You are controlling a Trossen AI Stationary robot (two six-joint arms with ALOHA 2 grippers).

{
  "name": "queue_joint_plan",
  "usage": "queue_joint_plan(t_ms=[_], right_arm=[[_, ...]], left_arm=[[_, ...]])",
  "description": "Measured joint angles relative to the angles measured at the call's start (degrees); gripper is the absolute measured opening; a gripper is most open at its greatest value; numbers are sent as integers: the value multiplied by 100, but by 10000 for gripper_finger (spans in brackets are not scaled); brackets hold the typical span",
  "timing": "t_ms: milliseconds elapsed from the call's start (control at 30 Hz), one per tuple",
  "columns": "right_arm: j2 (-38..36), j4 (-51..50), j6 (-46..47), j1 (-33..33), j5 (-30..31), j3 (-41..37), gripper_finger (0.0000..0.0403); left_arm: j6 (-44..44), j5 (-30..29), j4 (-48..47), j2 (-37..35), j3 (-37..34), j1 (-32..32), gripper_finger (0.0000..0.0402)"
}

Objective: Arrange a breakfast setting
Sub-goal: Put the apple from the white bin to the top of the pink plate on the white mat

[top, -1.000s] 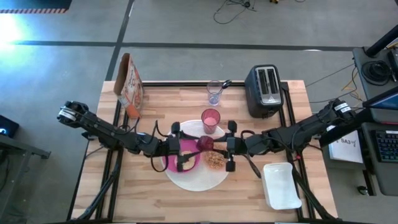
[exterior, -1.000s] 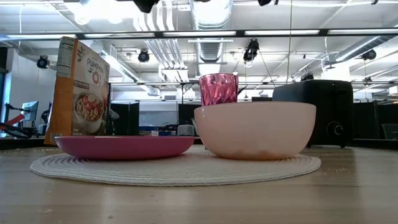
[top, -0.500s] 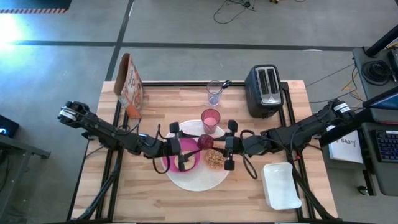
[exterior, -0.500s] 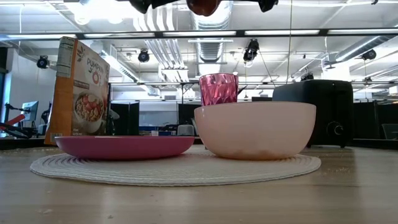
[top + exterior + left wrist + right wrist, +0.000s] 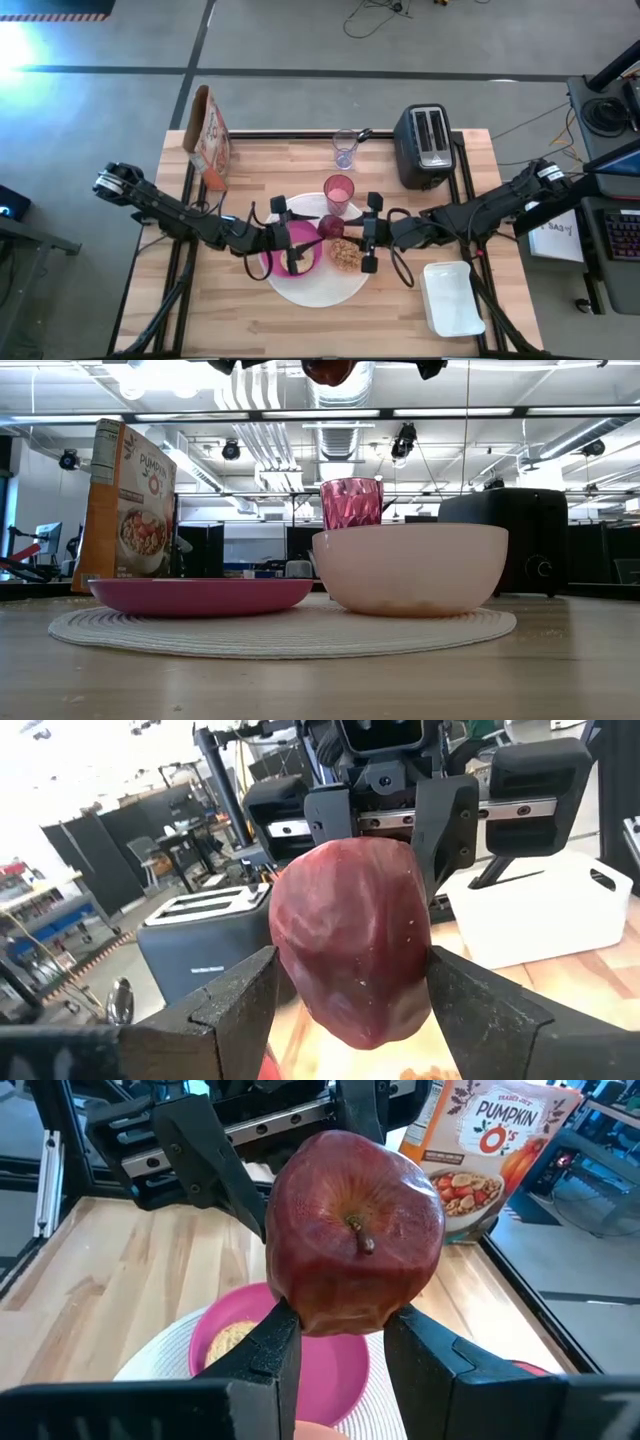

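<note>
The dark-red fruit [image 5: 330,228] hangs in the air between both grippers, above the large white round plate [image 5: 318,288]. My left gripper [image 5: 312,236] comes from the left and my right gripper [image 5: 350,233] from the right; both are shut on it. Its stem [image 5: 358,1235] faces my right arm. On the white plate rest the magenta plate [image 5: 200,596] and the peach bowl [image 5: 410,568], which holds something brown [image 5: 345,256]. Behind them stand the pink tumbler [image 5: 339,192] and the clear glass [image 5: 346,150]. My left gripper pinches the fruit's two opposite sides [image 5: 292,955] between its two fingers [image 5: 235,1005]. The fingers reach in level from the table's left. The fruit is lifted clear. My right gripper pinches the fruit's lower part [image 5: 305,1308] between its two fingers [image 5: 265,1355]. It comes from the table's right, slanting slightly down. The fruit stands up above these fingers, clear of the plates.
A black toaster [image 5: 427,148] stands at the far right and a cereal box [image 5: 210,140] at the far left. A white rectangular container [image 5: 452,298] lies near the right front. A tan bit of food [image 5: 235,1338] lies on the magenta plate.
My left gripper has rolled about the line along which it points. The fruit has come down a little with it: its underside now shows at the top edge of the low view, where it did not show a second ago.
</note>
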Motion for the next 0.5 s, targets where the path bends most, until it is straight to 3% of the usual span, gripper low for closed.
queue_joint_plan(t_ms=[333,500], right_arm=[[-8,-59,-93,17,-102,122,108],[-3,-155,-112,15,-79,214,109]], left_arm=[[62,386,343,17,-9,2,231],[-389,321,376,17,-9,2,231]])
